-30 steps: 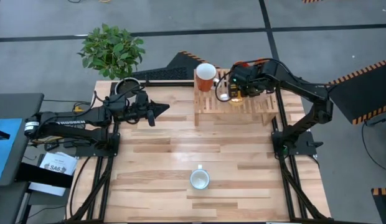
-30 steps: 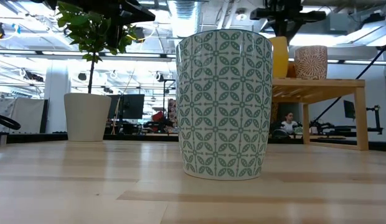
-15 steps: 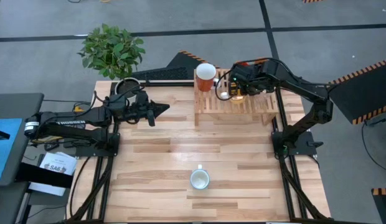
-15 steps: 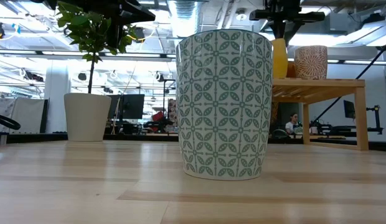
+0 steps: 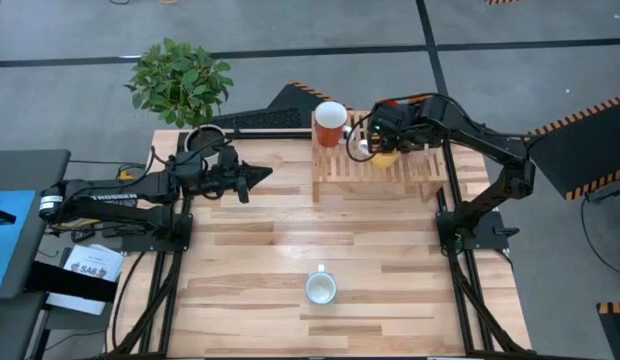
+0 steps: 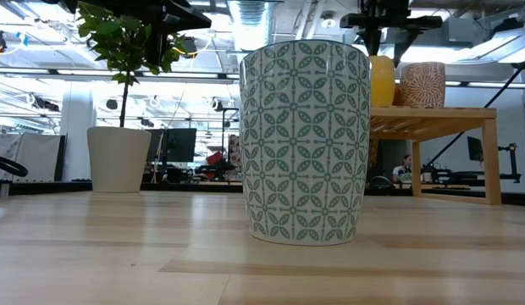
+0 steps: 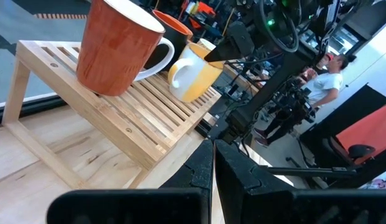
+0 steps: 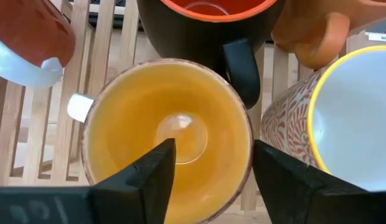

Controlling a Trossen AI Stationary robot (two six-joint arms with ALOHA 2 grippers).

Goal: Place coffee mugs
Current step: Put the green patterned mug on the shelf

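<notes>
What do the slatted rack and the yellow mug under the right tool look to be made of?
The slatted rack looks like pale unfinished wood: visible grain, separate slats. The yellow mug looks like glazed ceramic: its glossy inside shows a bright reflection. The right tool hangs open over it.

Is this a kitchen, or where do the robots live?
Not a kitchen; it looks like a robot lab or workshop. Two robot arms are bolted to a wooden table, a big open hall with monitors and ceiling lights lies behind, and mugs sit on a wooden rack.
</notes>
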